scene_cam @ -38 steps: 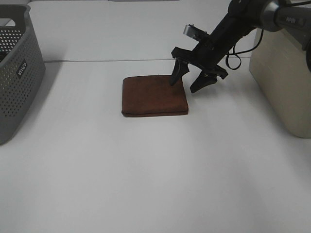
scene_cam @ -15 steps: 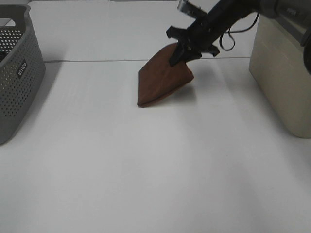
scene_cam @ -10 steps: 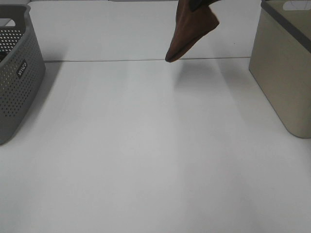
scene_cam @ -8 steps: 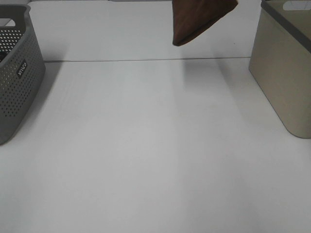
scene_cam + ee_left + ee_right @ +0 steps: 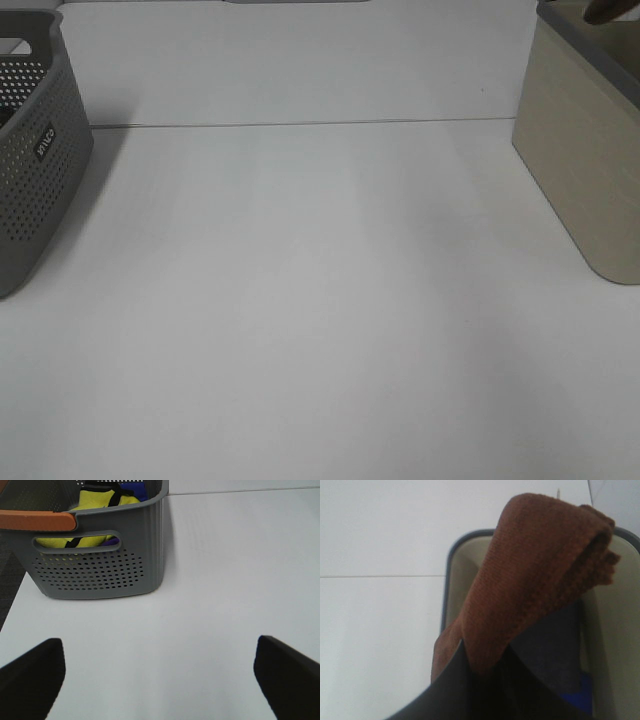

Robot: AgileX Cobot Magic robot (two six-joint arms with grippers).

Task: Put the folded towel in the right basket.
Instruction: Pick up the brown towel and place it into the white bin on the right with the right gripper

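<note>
Right gripper point(image 5: 479, 682) clamped on the brown towel point(image 5: 535, 575), which hangs over the right basket point(image 5: 445, 595), upper right of overhead frame. Blue item point(image 5: 577, 695) sits inside. Left gripper point(image 5: 159, 677) jaws wide apart, grey basket point(image 5: 100, 575) beyond, far left.

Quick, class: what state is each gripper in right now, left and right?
Left gripper: open, holding nothing.
Right gripper: closed on the folded towel.

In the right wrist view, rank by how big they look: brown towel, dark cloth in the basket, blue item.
1. brown towel, inflated by nearness to the camera
2. dark cloth
3. blue item, partly hidden
</note>
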